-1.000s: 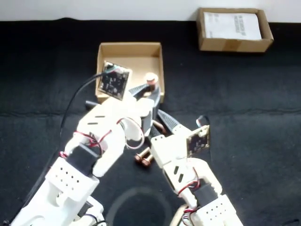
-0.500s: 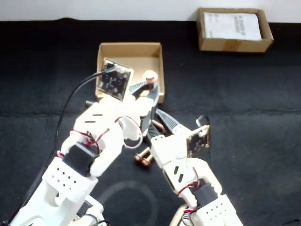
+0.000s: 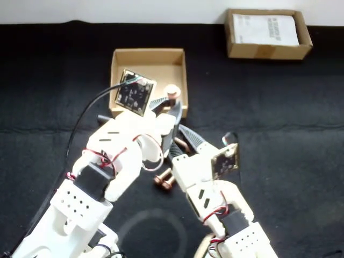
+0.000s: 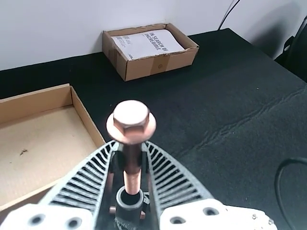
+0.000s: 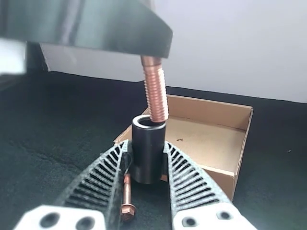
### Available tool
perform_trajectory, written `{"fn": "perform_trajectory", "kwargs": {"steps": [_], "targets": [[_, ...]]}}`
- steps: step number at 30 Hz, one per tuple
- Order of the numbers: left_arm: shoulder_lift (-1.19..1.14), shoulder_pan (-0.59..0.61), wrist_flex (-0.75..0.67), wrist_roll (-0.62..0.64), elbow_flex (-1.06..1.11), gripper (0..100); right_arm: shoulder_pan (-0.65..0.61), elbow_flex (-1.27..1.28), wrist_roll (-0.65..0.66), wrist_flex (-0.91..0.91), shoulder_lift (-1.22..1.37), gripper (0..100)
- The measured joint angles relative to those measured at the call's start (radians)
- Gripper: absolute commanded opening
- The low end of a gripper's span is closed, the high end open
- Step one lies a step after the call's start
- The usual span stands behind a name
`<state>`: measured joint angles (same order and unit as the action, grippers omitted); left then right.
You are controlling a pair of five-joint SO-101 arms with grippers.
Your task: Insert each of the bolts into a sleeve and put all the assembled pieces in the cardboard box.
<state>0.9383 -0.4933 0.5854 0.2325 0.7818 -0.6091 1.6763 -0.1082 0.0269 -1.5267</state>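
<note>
High view: we can't see the sleeve point(image 5: 147, 155), it's buried under the left arm point(image 3: 115, 150). The right claw point(image 5: 146, 143) is half covered there too. Right wrist view: the head of the bolt point(image 4: 131, 125) is cut off behind the dark, blurred underside of the left claw point(image 4: 128, 148). A dark stub point(image 3: 103, 117) pokes out beside the left arm near the cardboard box point(image 3: 148, 54); we can't tell what it is.

Left claw: narrow, pinching the copper hex-flange bolt by the shank just under the head, with the bolt upright and head up. Right claw: also narrow, clamped on the black sleeve, which is upright with its open end up. The threaded tip sits just above the sleeve's mouth, not yet inside the rim. In the high view the bolt head shows against the box's right wall.

Two loose bolts point(image 3: 164, 179) lie on the black surface point(image 3: 279, 161) between the arms. A second box point(image 3: 267, 51) with a paper sheet in it sits far right.

Versus 1 s ago: the left wrist has nudged slightly toward the right arm and the bolt head is almost where it was. We see the right arm and loose bolts unchanged.
</note>
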Motion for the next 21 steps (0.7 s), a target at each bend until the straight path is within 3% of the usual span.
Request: {"fn": "perform_trajectory", "kwargs": {"steps": [21], "targets": [[-0.003, -0.026, 0.092, -0.003, 0.048, 1, 0.0, 0.0, 0.011, 0.0, 0.0, 0.7]]}}
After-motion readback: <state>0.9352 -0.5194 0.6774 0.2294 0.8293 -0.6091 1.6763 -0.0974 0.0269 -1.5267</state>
